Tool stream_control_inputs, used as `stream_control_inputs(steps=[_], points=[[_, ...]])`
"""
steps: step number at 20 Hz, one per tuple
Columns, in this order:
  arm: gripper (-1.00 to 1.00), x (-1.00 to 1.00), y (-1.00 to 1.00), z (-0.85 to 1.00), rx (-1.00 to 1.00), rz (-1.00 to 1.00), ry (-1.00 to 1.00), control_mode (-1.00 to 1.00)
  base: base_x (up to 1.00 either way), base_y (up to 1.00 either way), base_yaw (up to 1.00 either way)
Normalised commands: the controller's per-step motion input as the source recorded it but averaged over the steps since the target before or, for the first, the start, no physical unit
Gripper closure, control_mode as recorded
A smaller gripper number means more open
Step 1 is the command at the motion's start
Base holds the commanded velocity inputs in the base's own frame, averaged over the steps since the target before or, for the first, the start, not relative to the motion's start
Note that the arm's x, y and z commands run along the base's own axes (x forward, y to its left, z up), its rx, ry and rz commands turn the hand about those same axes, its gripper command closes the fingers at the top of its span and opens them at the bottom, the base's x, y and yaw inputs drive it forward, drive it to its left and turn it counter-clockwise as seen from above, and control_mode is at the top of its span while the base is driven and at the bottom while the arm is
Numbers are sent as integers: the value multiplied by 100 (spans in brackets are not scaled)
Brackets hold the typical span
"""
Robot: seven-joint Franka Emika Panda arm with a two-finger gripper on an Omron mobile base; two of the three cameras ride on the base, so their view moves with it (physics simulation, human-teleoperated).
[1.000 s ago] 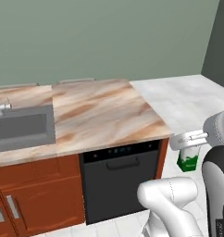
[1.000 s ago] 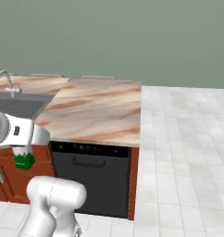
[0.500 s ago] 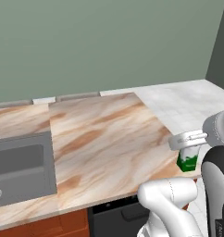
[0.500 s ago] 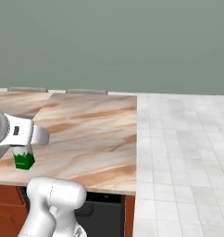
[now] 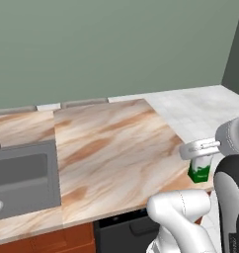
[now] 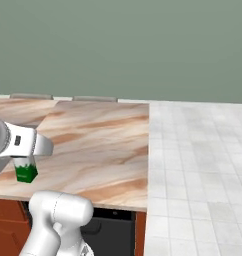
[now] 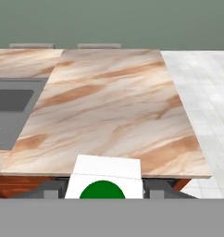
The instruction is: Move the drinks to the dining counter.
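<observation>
Camera has closed on the dining counter [image 5: 111, 148] since the earlier frame; cabinet fronts have mostly dropped below view. Gripper [image 5: 200, 157] clamped on one green-based white carton [image 5: 199, 170], held above the counter's front right corner. One grey sink [image 5: 20, 178] at left.

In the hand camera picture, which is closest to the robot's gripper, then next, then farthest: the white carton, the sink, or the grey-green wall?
1. The white carton: right between the fingers of the gripper, held.
2. The sink: off to the left, set into the dining counter.
3. The grey-green wall: behind the counter's far edge.
</observation>
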Motion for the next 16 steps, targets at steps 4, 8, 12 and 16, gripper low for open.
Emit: stream_control_inputs(steps=[4,8,12,16], points=[[100,0,0,0,0,0,0,100,42,22,22],[100,0,0,0,0,0,0,100,57,26,26],[100,0,0,0,0,0,0,100,59,32,12],[100,36,32,6,-6,2,0,-100,15,9,1]])
